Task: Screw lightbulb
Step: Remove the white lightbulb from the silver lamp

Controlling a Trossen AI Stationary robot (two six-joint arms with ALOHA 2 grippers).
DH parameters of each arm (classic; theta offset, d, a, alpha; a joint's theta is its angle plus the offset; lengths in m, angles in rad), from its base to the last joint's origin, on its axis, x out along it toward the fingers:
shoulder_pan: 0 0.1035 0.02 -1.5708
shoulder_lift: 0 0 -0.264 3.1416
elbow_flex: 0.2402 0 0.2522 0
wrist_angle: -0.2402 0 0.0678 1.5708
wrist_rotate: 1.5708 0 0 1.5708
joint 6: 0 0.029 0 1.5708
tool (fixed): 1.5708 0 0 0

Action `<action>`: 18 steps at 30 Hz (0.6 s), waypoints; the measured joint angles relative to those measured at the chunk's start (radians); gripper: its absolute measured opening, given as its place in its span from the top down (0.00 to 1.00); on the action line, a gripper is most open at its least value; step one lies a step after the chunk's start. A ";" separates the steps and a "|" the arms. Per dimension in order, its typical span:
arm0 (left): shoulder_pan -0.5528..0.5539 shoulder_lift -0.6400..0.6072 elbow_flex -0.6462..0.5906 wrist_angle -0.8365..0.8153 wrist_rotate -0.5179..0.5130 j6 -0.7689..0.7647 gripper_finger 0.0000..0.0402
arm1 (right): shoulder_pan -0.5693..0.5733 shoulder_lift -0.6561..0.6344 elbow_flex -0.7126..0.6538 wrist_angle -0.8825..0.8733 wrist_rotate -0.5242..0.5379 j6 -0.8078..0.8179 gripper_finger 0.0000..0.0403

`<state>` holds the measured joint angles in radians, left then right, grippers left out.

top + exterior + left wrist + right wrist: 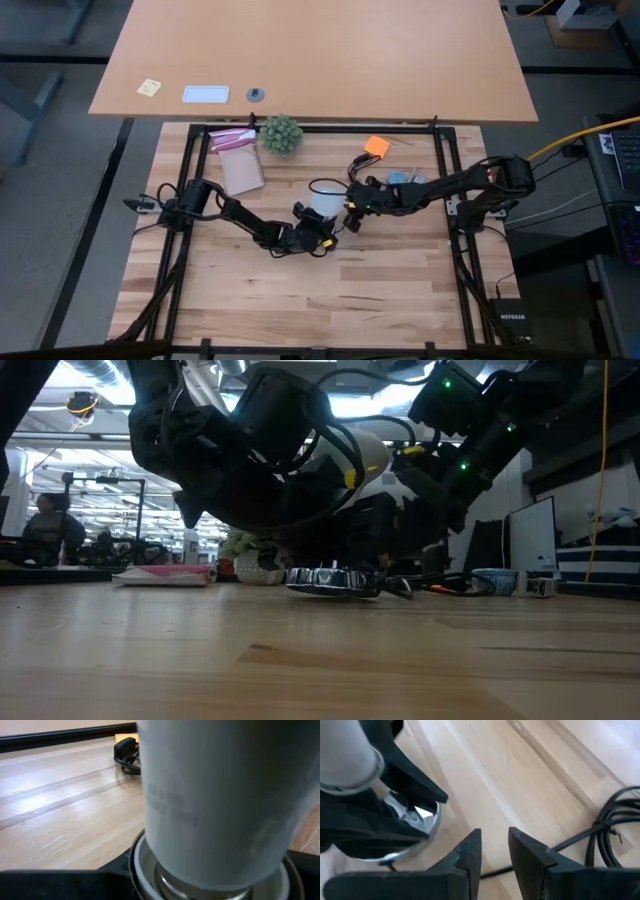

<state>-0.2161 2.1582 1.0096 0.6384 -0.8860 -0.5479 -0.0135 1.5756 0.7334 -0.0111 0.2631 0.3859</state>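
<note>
The white lightbulb (325,197) stands on the round silvery socket disc (333,580) near the table's middle. Its metal end (200,887) sits down in the disc's centre. My left gripper (312,235) reaches in from the left, low over the wood, and is shut on the socket part above the disc. In the left wrist view the bulb (220,795) fills most of the picture. My right gripper (352,210) hangs just right of the bulb, above the table. Its fingers (470,852) are open with only wood and a black cord seen between them, and they touch neither the bulb (345,755) nor the disc. My left gripper holds the narrower socket part above the disc, with one dark finger (415,785) on each of two opposite sides. The fingers come nearly level, slanting slightly down, from the table's left. The disc lies flat on the table with the bulb standing in it.
At the back stand a spiky green ball plant (281,134), a pink-and-brown packet (238,165) and an orange piece (377,146). A coiled black cord (615,830) lies close beside my right gripper. Black frame rails (190,180) border the wood. The near half of the table shows bare wood.
</note>
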 joint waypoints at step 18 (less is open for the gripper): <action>0.030 -0.001 0.001 -0.069 0.004 -0.101 0.50 | 0.000 -0.002 0.003 0.010 -0.020 0.000 0.75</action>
<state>-0.1858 2.1574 1.0107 0.5696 -0.8822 -0.6489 -0.0132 1.5734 0.7361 -0.0006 0.2428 0.3859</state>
